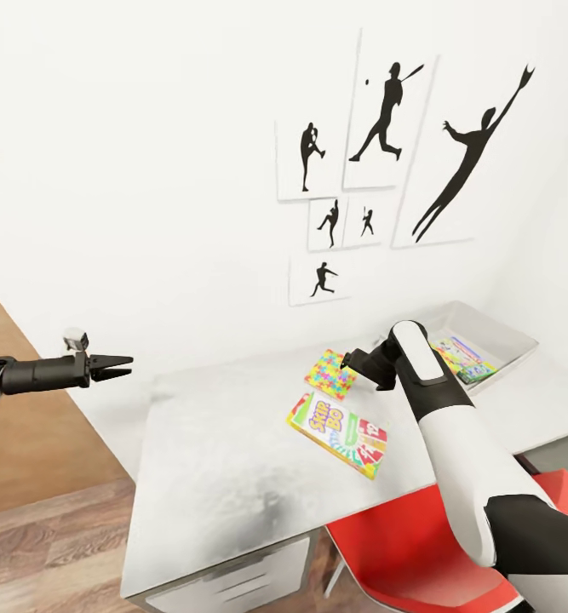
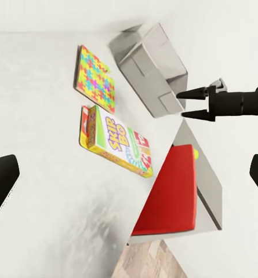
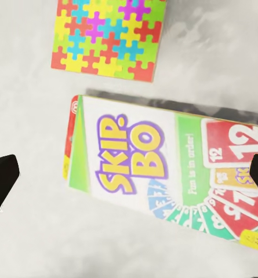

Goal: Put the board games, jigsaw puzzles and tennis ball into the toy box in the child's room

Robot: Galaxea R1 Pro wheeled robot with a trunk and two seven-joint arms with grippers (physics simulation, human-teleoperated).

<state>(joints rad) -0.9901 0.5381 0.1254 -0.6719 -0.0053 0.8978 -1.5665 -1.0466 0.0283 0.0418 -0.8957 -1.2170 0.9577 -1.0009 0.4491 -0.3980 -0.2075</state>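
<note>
The Skip-Bo box (image 1: 338, 435) lies flat on the counter (image 1: 224, 460), face up, toward the near edge. Just beside it, nearer the wall, lies one puzzle (image 1: 332, 374), also flat; the two are close but apart. Further along the far edge, at the far corner by the wall, stands the toy box (image 1: 513, 345), and something flat and printed (image 1: 462, 358) already lies in it: blue, green and yellow, but too small to say which toy it is. I judge that at least one piece is stowed, and that the Skip-Bo box and this puzzle are left on the counter. The ball, the other puzzle and the remaining games cannot be made out here, so their state stays unknown.

The right claw (image 1: 352, 358) hangs over the puzzle and the Skip-Bo box, looking down on both; its fingers (image 3: 2, 179) stand wide apart and hold nothing. It looks set to take one of the two next. The left claw (image 1: 120, 366) is held out level, off the near corner of the counter and well apart from the toys; its tips are parted and empty. A red chair (image 1: 403, 545) is tucked under the counter.
</note>
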